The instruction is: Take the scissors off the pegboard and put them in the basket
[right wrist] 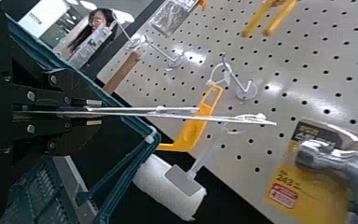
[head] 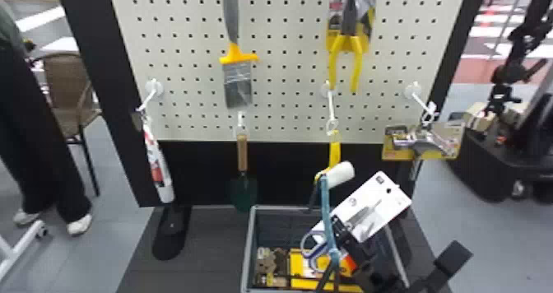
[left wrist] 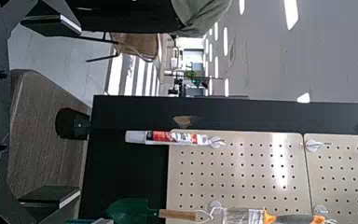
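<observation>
Over the basket (head: 248, 247), in the head view, my right gripper (head: 344, 231) is shut on the scissors (head: 366, 217), which are on a white card. The card slants up to the right, and the looped handles hang low beside the raised blue basket handle. The right wrist view has the right gripper (right wrist: 94, 113) clamping the scissors' card (right wrist: 168, 113) edge-on, with the basket (right wrist: 142, 151) rim close by. In the left wrist view, my left gripper (left wrist: 72, 112) stands wide open with nothing between its fingers, away from the pegboard (left wrist: 242, 177).
A white-and-red tube (head: 158, 168), a trowel (head: 242, 156), a yellow-handled roller (head: 338, 175) and a packaged tool (head: 424, 142) hang on the lower hooks. Above hang a brush (head: 238, 80) and yellow pliers (head: 347, 45). A yellow package (head: 298, 267) lies inside the basket.
</observation>
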`<action>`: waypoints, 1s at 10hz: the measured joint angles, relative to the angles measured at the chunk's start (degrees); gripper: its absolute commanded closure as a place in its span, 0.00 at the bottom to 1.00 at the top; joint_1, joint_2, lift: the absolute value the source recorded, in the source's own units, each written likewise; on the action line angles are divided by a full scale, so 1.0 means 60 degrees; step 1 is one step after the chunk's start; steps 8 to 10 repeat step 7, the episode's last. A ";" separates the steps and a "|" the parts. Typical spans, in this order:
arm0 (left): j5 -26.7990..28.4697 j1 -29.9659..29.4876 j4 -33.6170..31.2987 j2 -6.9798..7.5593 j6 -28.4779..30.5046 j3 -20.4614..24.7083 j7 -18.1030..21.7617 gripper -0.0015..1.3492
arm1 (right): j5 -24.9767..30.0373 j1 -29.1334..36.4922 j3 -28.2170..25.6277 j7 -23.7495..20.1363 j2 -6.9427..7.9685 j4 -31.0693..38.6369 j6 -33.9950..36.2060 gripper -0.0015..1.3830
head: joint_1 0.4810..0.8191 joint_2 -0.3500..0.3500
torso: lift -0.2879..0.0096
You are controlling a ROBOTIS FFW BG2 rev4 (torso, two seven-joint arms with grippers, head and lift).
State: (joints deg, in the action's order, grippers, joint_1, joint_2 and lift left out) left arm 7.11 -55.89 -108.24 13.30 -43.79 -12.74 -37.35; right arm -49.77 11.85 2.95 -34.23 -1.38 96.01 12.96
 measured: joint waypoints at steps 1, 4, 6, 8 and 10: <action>-0.0004 0.0000 0.0009 -0.0014 -0.0008 0.0007 0.0000 0.08 | 0.0054 -0.0090 0.0017 -0.0076 -0.0029 -0.0118 0.0193 0.32 | 0.20 0.50 | 0.63; -0.0012 0.0019 0.0028 -0.0016 -0.0040 0.0001 0.0000 0.08 | 0.0271 -0.0316 0.0014 -0.0180 -0.0099 -0.0285 0.0341 0.10 | 0.20 0.50 | 0.63; -0.0016 0.0019 0.0028 -0.0009 -0.0051 0.0000 0.0000 0.08 | 0.0283 -0.0329 0.0005 -0.0202 -0.0106 -0.0301 0.0328 0.12 | 0.20 0.50 | 0.63; -0.0015 0.0019 0.0028 -0.0008 -0.0055 0.0000 0.0000 0.08 | 0.0283 -0.0329 0.0001 -0.0222 -0.0107 -0.0299 0.0311 0.12 | 0.20 0.50 | 0.63; -0.0015 0.0019 0.0028 -0.0008 -0.0055 0.0000 0.0000 0.08 | 0.0283 -0.0329 0.0001 -0.0222 -0.0107 -0.0299 0.0311 0.12 | 0.20 0.50 | 0.63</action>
